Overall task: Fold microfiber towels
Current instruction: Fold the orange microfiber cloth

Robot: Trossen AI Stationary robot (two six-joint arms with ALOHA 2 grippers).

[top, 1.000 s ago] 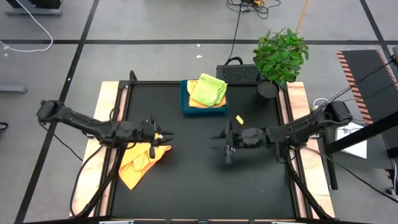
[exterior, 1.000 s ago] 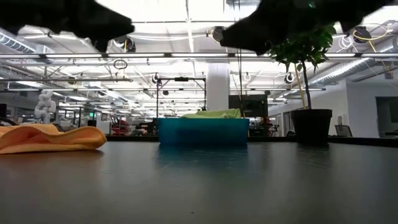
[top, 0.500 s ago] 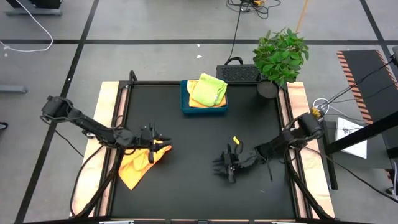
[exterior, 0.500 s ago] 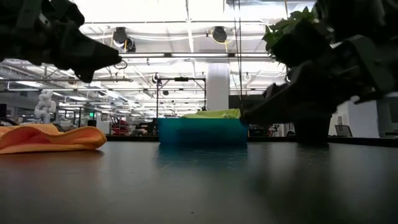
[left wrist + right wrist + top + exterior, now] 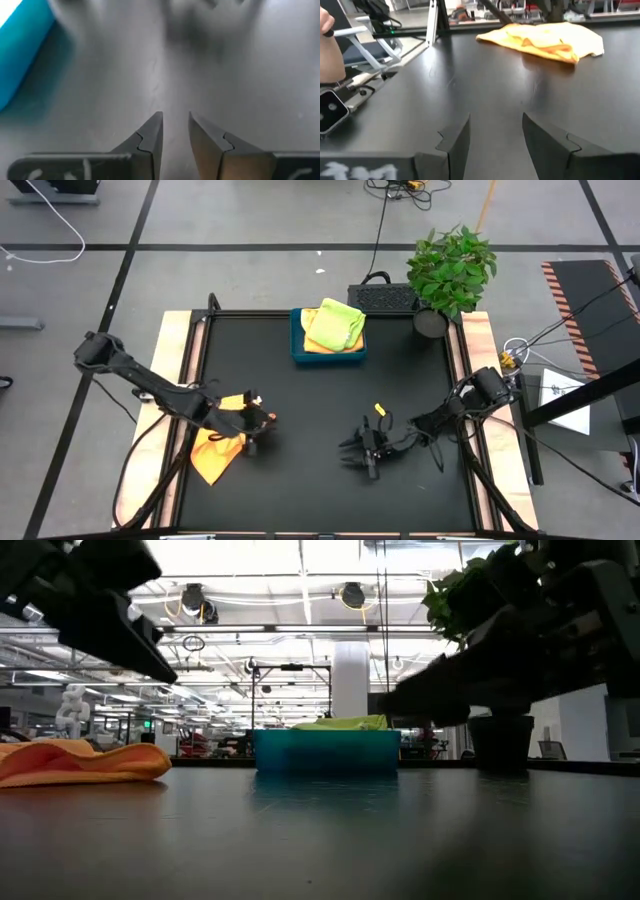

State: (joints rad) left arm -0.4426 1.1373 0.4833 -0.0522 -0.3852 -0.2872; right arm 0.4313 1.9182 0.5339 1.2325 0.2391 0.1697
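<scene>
An orange-yellow microfiber towel [image 5: 212, 455] lies crumpled on the black table near its left edge, also seen in the low view [image 5: 80, 762] and the right wrist view [image 5: 545, 37]. A lime green towel [image 5: 335, 322] rests on an orange one [image 5: 312, 343] in the blue tray [image 5: 298, 352] at the far middle. My left gripper [image 5: 263, 420] hovers at the crumpled towel's right edge, tipped down toward bare table, its fingers [image 5: 175, 116] slightly apart with nothing between them. My right gripper [image 5: 352, 456] sits low over the table's middle, open [image 5: 495, 117], pointing at that towel.
A potted plant [image 5: 450, 270] stands at the table's far right corner. The blue tray [image 5: 325, 752] blocks the far middle. Bare black table lies between the two grippers and along the near edge. A person's hand [image 5: 327, 50] and a chair show beyond the table's near edge.
My left gripper has sunk and tipped downward, drifting toward the near edge at the crumpled towel's right side. My right gripper has dropped close to the table and moved toward the near edge. The towel has kept its place.
</scene>
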